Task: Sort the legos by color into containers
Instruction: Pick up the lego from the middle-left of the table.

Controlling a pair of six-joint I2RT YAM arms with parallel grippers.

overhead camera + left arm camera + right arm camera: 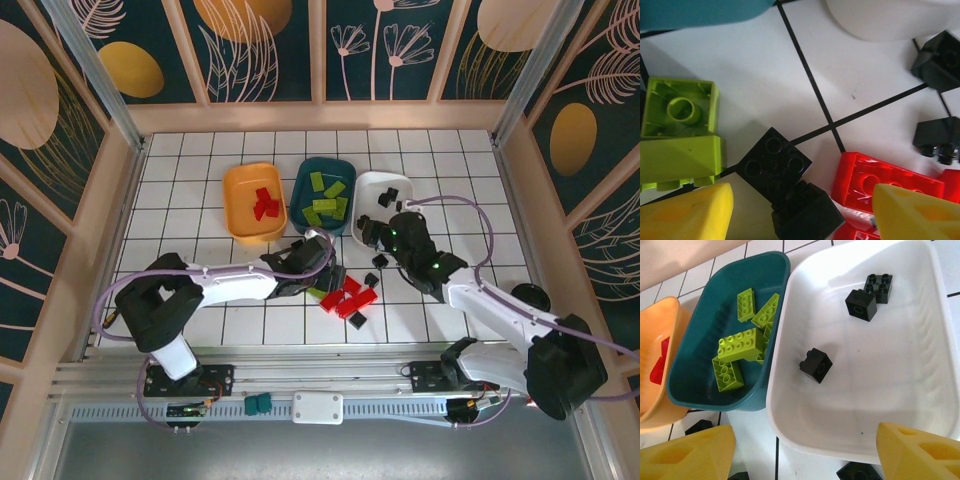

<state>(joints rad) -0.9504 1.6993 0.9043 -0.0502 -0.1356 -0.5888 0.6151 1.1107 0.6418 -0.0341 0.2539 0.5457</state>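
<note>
Here, starting at the left, we see the orange tub [238,218] at the back of the table [200,160], with a few red bricks [265,203] in it. Just beside it stands the teal tub [303,178], which holds the green bricks [325,200]. Next to that stands the white tub [368,190], with black bricks [387,196] inside.

In front of the teal tub, the left gripper [325,272] hangs low over the loose bricks on the table. In its wrist view the yellow fingers [685,212] stand apart and clamp nothing. Between them lies a flat black brick [774,162], studs up. A second black brick [805,217] touches its near corner, closer to the camera. Left of that pair, two loose green bricks [680,107] lie against each other, the farther one hollow side up. By the right finger lies a loose red brick [885,177]; we cannot tell whether the two touch. Two more black pieces [940,60] lie farther right, well apart from the fingers.

The right gripper [385,235] hovers over the near end of the white tub. Its fingers [920,452] are spread, with nothing between them. Below them, a lone black brick [816,365] lies near the left side of the tub's floor. Two others [861,304] sit touching each other at the far end.
</note>
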